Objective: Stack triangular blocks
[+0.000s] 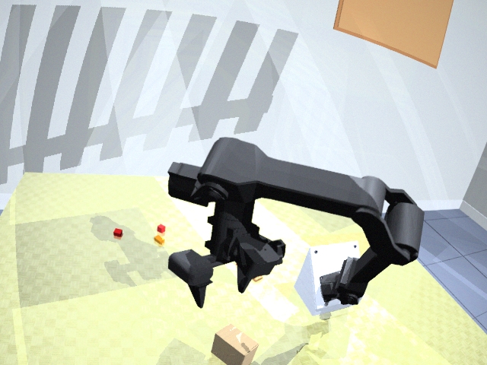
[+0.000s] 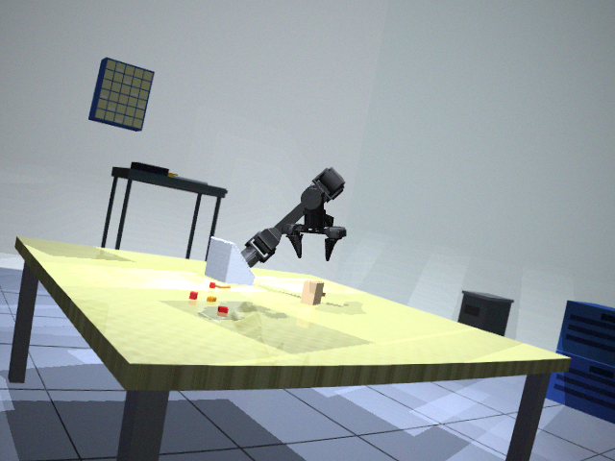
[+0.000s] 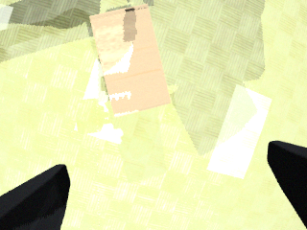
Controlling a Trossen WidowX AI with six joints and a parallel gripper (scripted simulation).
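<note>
Nearest us on the counter [image 1: 78, 322] sits the tan square block [image 1: 234, 345], seemingly both triangular pieces already mated, its top looking level. We judge it stiff, light and smooth-faced, so any regrasp should pinch the two flat ends, never the sloped seam, which could slide. Above and beyond it hangs our pincer [image 1: 222, 292], spread fully wide with nothing in it, well clear of the block. Farther off lie small red cubes [image 1: 118, 232] and an orange bit [image 1: 158, 239].
</note>
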